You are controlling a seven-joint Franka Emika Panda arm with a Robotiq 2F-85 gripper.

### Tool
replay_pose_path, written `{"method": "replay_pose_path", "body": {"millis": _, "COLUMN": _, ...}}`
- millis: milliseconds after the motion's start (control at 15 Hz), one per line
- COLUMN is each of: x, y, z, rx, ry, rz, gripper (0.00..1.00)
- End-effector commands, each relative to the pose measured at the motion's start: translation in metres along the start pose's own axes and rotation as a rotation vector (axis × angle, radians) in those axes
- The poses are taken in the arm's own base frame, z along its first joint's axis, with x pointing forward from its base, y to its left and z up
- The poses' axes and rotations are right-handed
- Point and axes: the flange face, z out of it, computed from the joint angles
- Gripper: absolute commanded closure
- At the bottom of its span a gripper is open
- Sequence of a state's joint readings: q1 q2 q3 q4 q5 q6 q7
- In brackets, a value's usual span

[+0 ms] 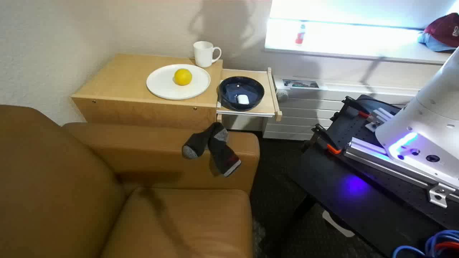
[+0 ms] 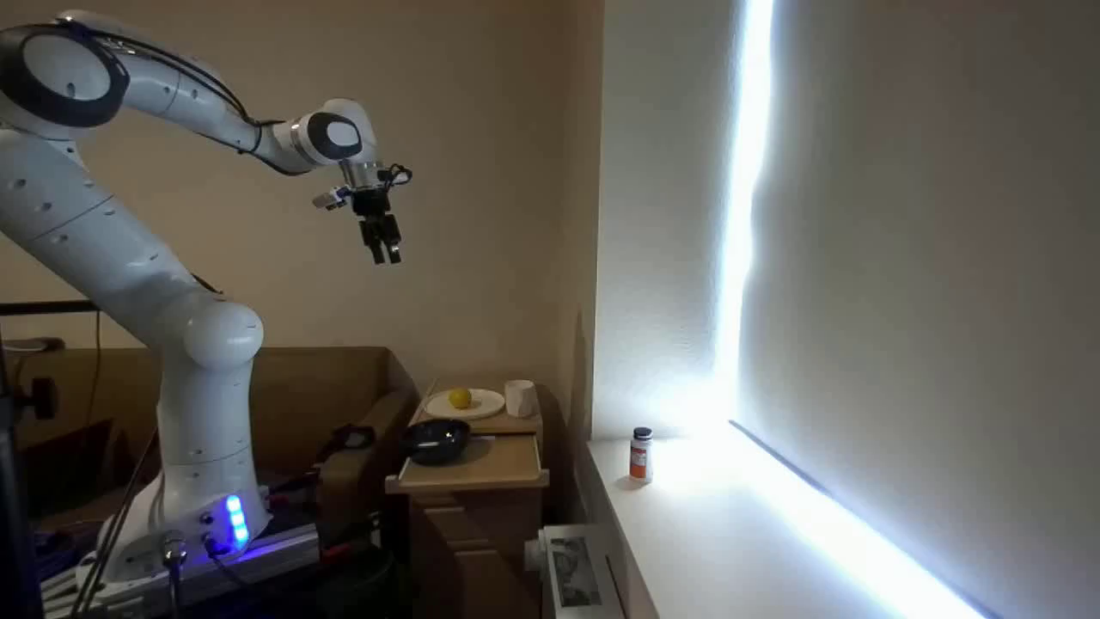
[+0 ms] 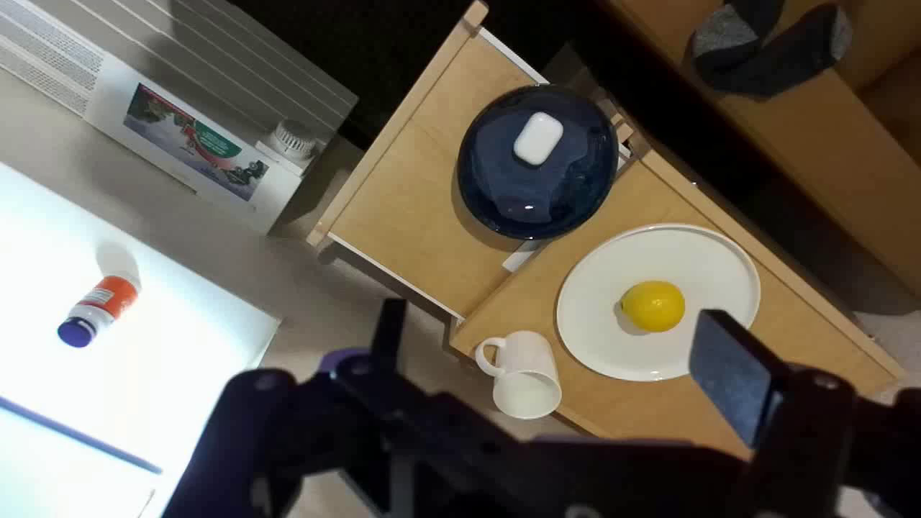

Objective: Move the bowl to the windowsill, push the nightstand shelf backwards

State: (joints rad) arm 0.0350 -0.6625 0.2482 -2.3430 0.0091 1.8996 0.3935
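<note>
One bowl [image 1: 233, 91] stands upright on the nightstand shelf [image 3: 406, 194], which projects to the right of the bench [image 1: 118, 77] in an exterior view. A small white item [image 1: 242, 99] lies inside the bowl. The end effector [image 2: 387, 256] hangs well above the shelf, fingers spread wide, holding nothing.

Step in hand, as judged: approach and grasp; transfer and push are not yet done.

1. Descend with the fingers parted. Place one inside the bowl and one outside; the bowl is probably too broad to straddle.
2. Select the far rim. The white item lies toward the near side, and the plate [image 1: 161, 84] and mug [image 1: 203, 54] stand to the left, on the bench.
3. Stop short of the shelf board. Downward load could tilt or slide it.
4. Close firmly, since the glossy wall may slip. Lift vertically and hold the bowl level, or the white item may slide.
5. Set down on the windowsill [image 2: 705, 533], between the bottle [image 1: 300, 35] at left and the cap [image 1: 443, 31] at right, away from the edge.
6. Push the shelf only after the bowl is off it, pressing the middle of its outer lip [image 3: 398, 124].
</note>
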Motion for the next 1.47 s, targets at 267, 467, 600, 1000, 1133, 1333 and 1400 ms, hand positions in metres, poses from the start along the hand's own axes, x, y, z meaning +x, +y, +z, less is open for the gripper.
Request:
{"method": "replay_pose_path", "body": {"millis": 267, "x": 0.000, "y": 0.000, "z": 0.000, "rx": 0.000, "ry": -0.001, "rz": 0.000, "gripper": 0.00}}
{"method": "replay_pose_path", "body": {"millis": 467, "x": 0.000, "y": 0.000, "z": 0.000, "rx": 0.000, "ry": -0.001, "rz": 0.000, "gripper": 0.00}}
{"method": "replay_pose_path", "body": {"millis": 600, "x": 0.000, "y": 0.000, "z": 0.000, "rx": 0.000, "ry": -0.001, "rz": 0.000, "gripper": 0.00}}
{"method": "replay_pose_path", "body": {"millis": 1000, "x": 0.014, "y": -0.012, "z": 0.092, "rx": 0.007, "ry": -0.097, "rz": 0.144, "gripper": 0.00}}
{"method": "replay_pose_path", "body": {"millis": 1133, "x": 0.013, "y": -0.015, "z": 0.130, "rx": 0.007, "ry": -0.104, "rz": 0.213, "gripper": 0.00}}
{"method": "replay_pose_path", "body": {"millis": 1333, "x": 0.007, "y": -0.016, "z": 0.195, "rx": -0.036, "ry": -0.114, "rz": 0.341, "gripper": 0.00}}
{"method": "replay_pose_path", "body": {"millis": 1400, "x": 0.002, "y": -0.016, "z": 0.217, "rx": -0.053, "ry": -0.129, "rz": 0.381, "gripper": 0.00}}
